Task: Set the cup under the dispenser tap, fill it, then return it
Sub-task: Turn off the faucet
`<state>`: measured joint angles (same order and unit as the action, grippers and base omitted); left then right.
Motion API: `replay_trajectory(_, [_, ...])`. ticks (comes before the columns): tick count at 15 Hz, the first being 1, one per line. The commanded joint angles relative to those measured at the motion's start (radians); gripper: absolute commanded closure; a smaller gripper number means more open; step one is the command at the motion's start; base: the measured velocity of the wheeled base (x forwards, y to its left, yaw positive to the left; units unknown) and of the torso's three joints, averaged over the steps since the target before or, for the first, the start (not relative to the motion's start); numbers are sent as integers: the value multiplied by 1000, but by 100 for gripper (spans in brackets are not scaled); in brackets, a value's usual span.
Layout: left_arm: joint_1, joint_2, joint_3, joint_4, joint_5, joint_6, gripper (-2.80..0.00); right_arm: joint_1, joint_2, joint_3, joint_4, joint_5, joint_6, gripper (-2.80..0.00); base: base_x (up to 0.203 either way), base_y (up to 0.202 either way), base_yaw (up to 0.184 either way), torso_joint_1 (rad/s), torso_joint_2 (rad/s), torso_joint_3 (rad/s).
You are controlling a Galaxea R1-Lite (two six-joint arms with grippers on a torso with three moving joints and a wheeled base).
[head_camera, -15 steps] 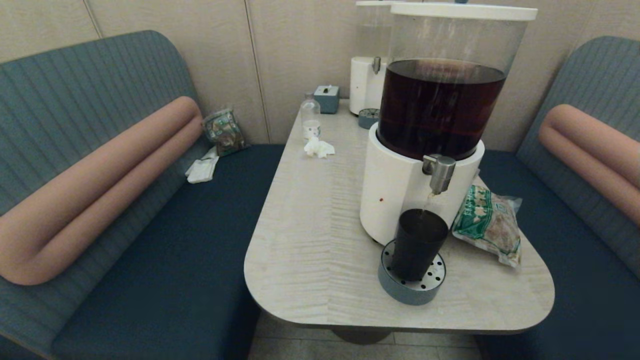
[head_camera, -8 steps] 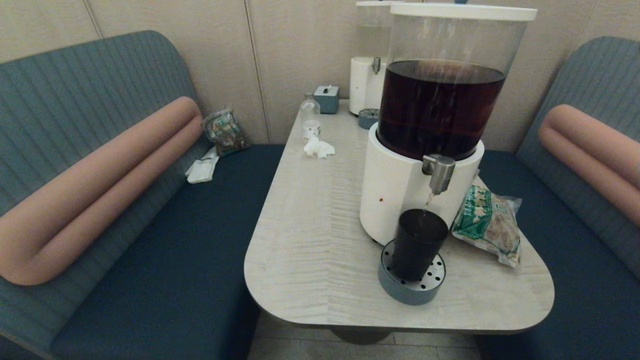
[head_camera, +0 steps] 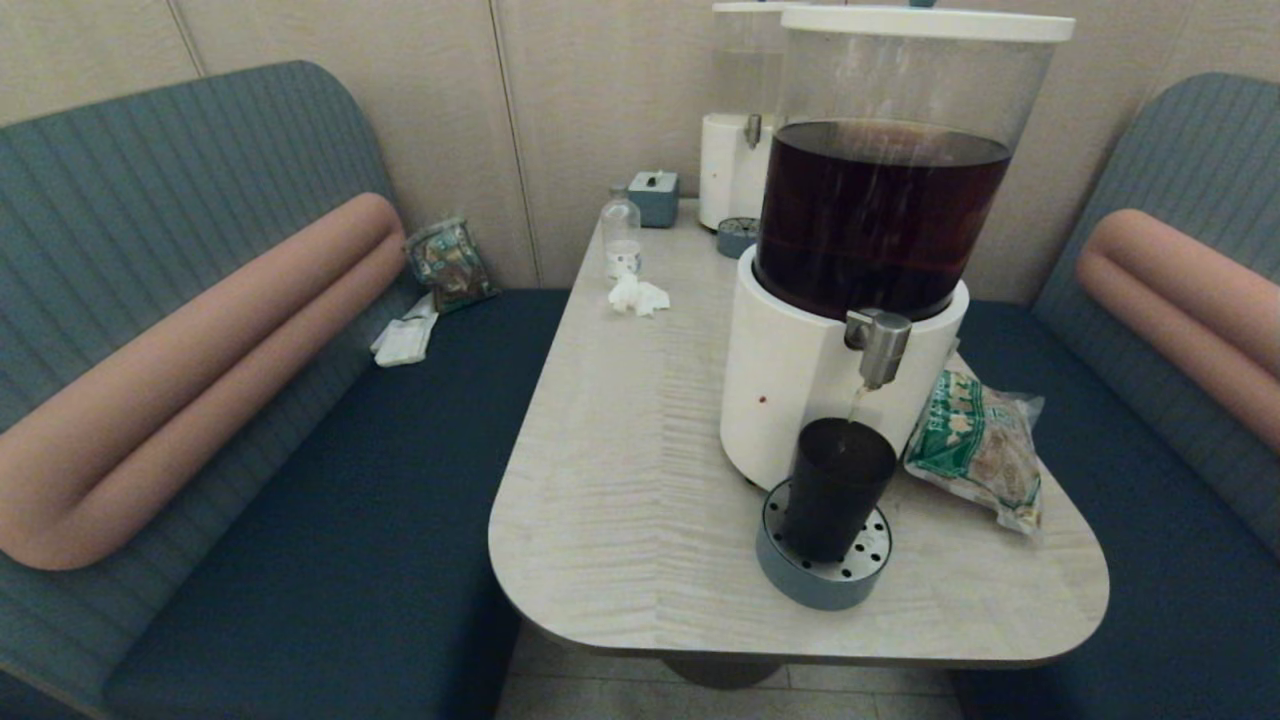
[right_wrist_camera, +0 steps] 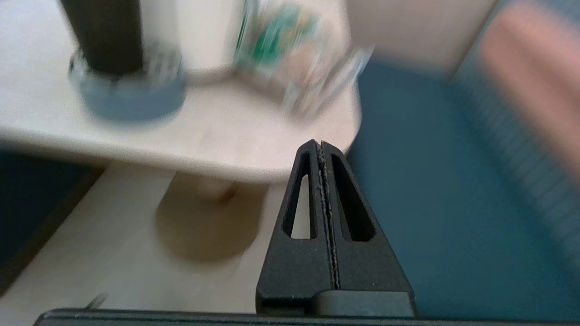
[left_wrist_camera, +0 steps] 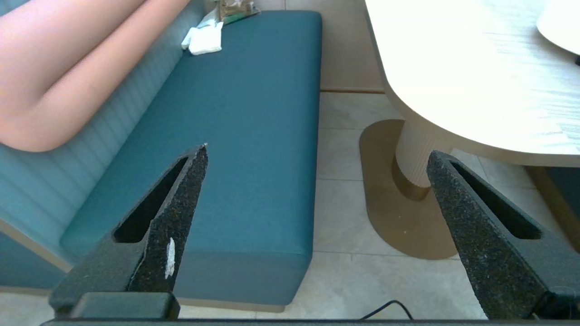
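Observation:
The near-black cup [head_camera: 836,487] stands upright on the round grey drip tray [head_camera: 800,580], right under the dispenser tap [head_camera: 880,346]. A thin stream runs from the steel nozzle into the cup. The cup [right_wrist_camera: 104,34] also shows in the right wrist view, on that tray. Neither arm appears in the head view. My right gripper [right_wrist_camera: 320,146] is shut and empty, low beside the table's near right corner. My left gripper [left_wrist_camera: 317,154] hangs open and empty over the floor, between the left bench and the table pedestal.
A green snack bag [head_camera: 982,447] lies right of the dispenser's white base [head_camera: 790,380]. Farther back stand a clear bottle [head_camera: 621,236], a crumpled tissue [head_camera: 638,296], a grey box [head_camera: 654,196] and a second, pale dispenser [head_camera: 735,150]. Teal benches [head_camera: 330,520] flank the table.
Nothing has visibly moved in the head view; the thin stream keeps running from the tap into the cup.

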<state>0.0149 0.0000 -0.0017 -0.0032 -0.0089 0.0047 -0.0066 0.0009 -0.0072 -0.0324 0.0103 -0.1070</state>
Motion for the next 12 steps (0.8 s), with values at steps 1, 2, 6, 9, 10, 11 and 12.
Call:
replay_trajectory(1, [0, 2, 0, 0, 1, 4, -280, 0, 2, 4, 64, 13, 12, 0, 0, 0, 0, 0, 0, 0])
replay_trajectory(2, [0, 2, 0, 2, 1, 6, -280, 0, 1, 4, 60, 13, 10, 0, 0, 0, 0, 0, 0, 0])
replay_trajectory(6, [0, 2, -1, 6, -10, 22, -280, 0, -1, 7, 50, 13, 9, 0, 0, 0, 0, 0, 0, 0])
replay_trajectory(9, [-2, 21, -133, 19, -72, 14, -280, 0, -1, 7, 51, 11, 26, 0, 0, 0, 0, 0, 0, 0])
replay_trajectory(10, [-2, 64, -206, 24, -102, -7, -280, -1, -1, 7, 51, 10, 27, 0, 0, 0, 0, 0, 0, 0])
replay_trajectory(11, [-7, 135, -279, 25, -135, -36, -280, 0, -1, 7, 51, 10, 26, 0, 0, 0, 0, 0, 0, 0])
replay_trajectory(12, [-19, 241, -357, 23, -184, -79, -280, -1, -1, 7, 51, 10, 27, 0, 0, 0, 0, 0, 0, 0])
